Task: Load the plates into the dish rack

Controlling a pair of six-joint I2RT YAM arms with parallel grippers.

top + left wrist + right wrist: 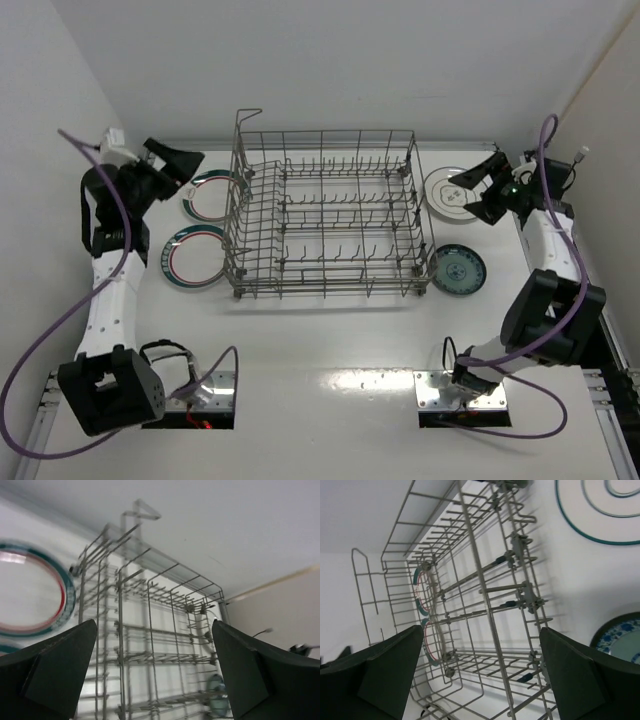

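White walls are closing round a white table [330,340], and the dish rack [325,215] is sitting toward its far edge, midway between the sides, with no plate in it. A far banded plate [212,195] and a near banded plate [195,258] are lying flat just beside the rack's left side, their rims reaching the wire. A grey-ringed plate [445,190] is lying near the far right corner, and a blue patterned plate [458,270] is lying just beside the rack's right front corner.

The left gripper [190,170] is hovering over the far banded plate with its fingers standing wide apart, holding nothing. The right gripper [472,195] is hovering likewise over the grey-ringed plate.

These plates are looking stiff, glazed, likely slippery and breakable, so pinching the raised rim on the side away from the rack is probably serving best. The rack's side wires and tall wire loop [248,125] are crowding the left plates, and purple cables [60,330] are trailing beside both arms.
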